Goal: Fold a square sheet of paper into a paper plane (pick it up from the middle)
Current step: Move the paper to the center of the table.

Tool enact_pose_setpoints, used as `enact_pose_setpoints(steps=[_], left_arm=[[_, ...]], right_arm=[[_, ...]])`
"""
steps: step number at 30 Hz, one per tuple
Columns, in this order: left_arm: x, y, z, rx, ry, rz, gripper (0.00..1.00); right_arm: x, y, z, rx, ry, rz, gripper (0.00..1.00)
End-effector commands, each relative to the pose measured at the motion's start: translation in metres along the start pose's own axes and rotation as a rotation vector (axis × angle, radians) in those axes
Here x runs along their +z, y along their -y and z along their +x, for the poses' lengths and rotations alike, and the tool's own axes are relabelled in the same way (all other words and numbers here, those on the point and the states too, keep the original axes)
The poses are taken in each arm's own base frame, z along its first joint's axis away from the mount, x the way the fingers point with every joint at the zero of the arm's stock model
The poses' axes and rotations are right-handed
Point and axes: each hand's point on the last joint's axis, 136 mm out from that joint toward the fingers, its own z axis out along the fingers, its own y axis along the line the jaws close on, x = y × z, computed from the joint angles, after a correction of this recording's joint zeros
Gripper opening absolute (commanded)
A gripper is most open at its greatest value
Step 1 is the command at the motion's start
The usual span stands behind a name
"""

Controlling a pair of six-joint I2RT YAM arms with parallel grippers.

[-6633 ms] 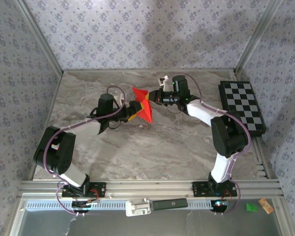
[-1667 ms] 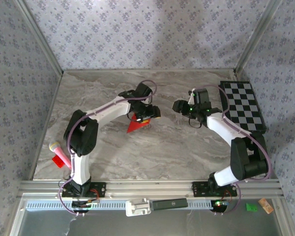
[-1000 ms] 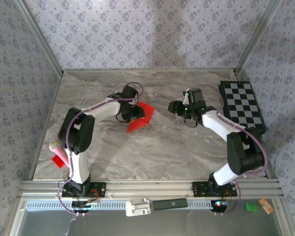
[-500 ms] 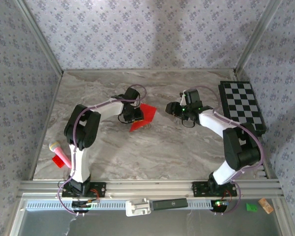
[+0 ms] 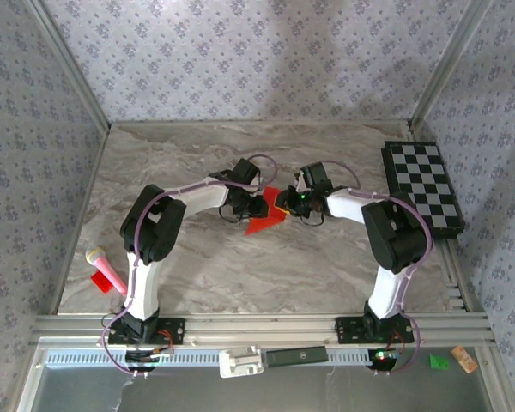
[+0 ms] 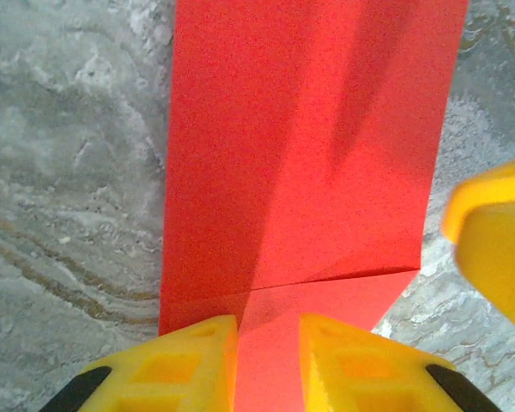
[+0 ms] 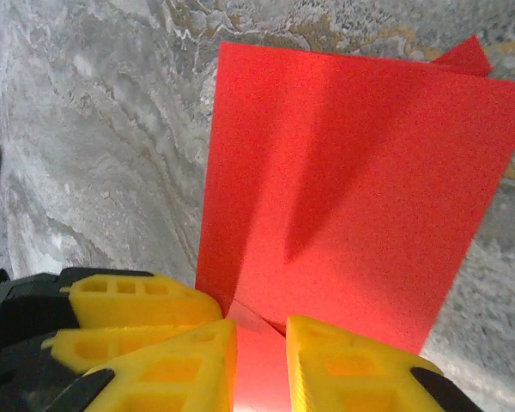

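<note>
**Tabletop** (image 5: 197, 283): grey marbled surface, listed left to right.

1. **Pink toy microphone** (image 5: 106, 269): lies near the left edge, pale head pointing away from the arm bases.
2. **Small red scrap** (image 5: 98, 281): touches the microphone's near end, partly under it.
3. **Left pincer** (image 5: 259, 206): reaches to mid-tabletop. In the left wrist view its yellow fingers (image 6: 189, 365) are drawn close together with the red paper's edge running between them, but it is not pinching the sheet.
4. **Square sheet of paper** (image 5: 266, 221): bright red, folded to a smaller creased shape. It sits at the centre of the tabletop, between the two pincers and touching both. A crease crosses it just ahead of the left fingers (image 6: 300, 146). A layered fold shows in the right wrist view (image 7: 352, 189).
5. **Right pincer** (image 5: 283, 202): meets the sheet from the opposite side, just beside the left one. Its yellow fingers (image 7: 352, 373) are still a little apart over the paper's edge, not yet pinching it.
6. **Black-and-white chequered board** (image 5: 422, 187): lies flat along the right edge, well apart from the sheet.
</note>
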Motion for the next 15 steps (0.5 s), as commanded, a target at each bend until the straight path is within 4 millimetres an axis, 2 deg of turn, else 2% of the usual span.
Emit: enact_pose_setpoints(steps=[1, 8, 15], left_arm=[[-0.001, 0.003, 0.001, 0.043, 0.004, 0.029, 0.25], [-0.015, 0.008, 0.001, 0.054, 0.035, 0.038, 0.26], [-0.03, 0.014, 0.012, 0.056, 0.079, 0.022, 0.29]], right_arm=[[0.011, 0.003, -0.004, 0.021, -0.024, 0.034, 0.21], [0.022, 0.014, -0.021, -0.039, -0.027, 0.148, 0.21], [0.03, 0.038, -0.014, 0.0, -0.049, 0.251, 0.21]])
